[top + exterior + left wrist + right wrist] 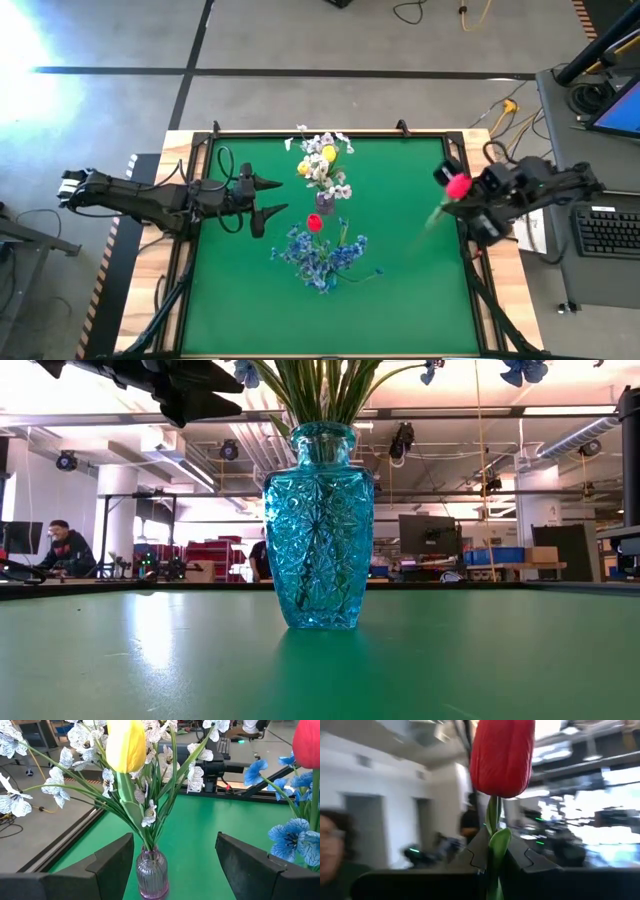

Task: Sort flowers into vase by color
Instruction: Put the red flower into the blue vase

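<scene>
Red tulip (502, 756) clamped in right gripper (496, 857).

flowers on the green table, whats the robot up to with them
The right gripper is shut on the stem of a red tulip, held up at the table's right edge. The left gripper is open, facing a small pink vase that holds a yellow tulip and white blossoms. A blue glass vase stands mid-table with blue blooms and another red tulip.

No legible text, label, brand, number or sign appears on any object in any of the four views.
</scene>
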Controlling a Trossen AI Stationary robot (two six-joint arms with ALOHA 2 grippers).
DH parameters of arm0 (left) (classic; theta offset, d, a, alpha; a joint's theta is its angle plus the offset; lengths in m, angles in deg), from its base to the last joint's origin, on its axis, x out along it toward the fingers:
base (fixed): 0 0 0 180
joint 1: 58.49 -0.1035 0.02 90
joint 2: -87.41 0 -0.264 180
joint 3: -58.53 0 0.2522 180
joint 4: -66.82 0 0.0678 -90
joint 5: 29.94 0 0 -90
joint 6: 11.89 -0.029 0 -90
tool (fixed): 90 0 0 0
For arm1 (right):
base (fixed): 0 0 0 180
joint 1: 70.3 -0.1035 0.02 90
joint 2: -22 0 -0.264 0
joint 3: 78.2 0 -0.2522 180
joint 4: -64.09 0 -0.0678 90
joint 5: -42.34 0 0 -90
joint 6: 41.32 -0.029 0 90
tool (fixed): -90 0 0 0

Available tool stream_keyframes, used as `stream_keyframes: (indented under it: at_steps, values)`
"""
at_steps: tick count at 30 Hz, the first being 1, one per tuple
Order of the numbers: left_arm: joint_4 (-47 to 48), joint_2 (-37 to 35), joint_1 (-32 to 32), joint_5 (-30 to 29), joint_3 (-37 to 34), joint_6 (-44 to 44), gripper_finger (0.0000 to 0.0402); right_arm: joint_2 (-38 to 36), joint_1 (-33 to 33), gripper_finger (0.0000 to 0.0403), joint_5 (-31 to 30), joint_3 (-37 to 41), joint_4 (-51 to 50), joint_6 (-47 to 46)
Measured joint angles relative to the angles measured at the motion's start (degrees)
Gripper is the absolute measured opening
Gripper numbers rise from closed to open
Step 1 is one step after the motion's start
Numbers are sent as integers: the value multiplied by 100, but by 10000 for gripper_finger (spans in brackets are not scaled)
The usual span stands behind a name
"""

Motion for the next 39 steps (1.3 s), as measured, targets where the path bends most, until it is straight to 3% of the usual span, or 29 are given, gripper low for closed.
stream_keyframes:
  at_steps: [5,11,20,26,33,39]
  values:
    - [-43,0,1,-54,2,0,268,326,-143,18,225,0,421,-348]
    - [-69,0,0,-56,1,0,268,1052,-500,18,402,-26,1457,242]
    - [-125,0,0,-65,1,-20,268,2206,-918,18,185,-330,2067,1370]
    - [-127,0,0,-72,2,-22,268,3041,-947,18,-397,-745,2098,1628]
    - [-125,0,0,-70,0,-24,268,3948,-951,18,-426,-1542,2000,1862]
    - [-115,-18,0,-70,1,-24,268,4426,-949,18,-760,-2304,1138,2143]
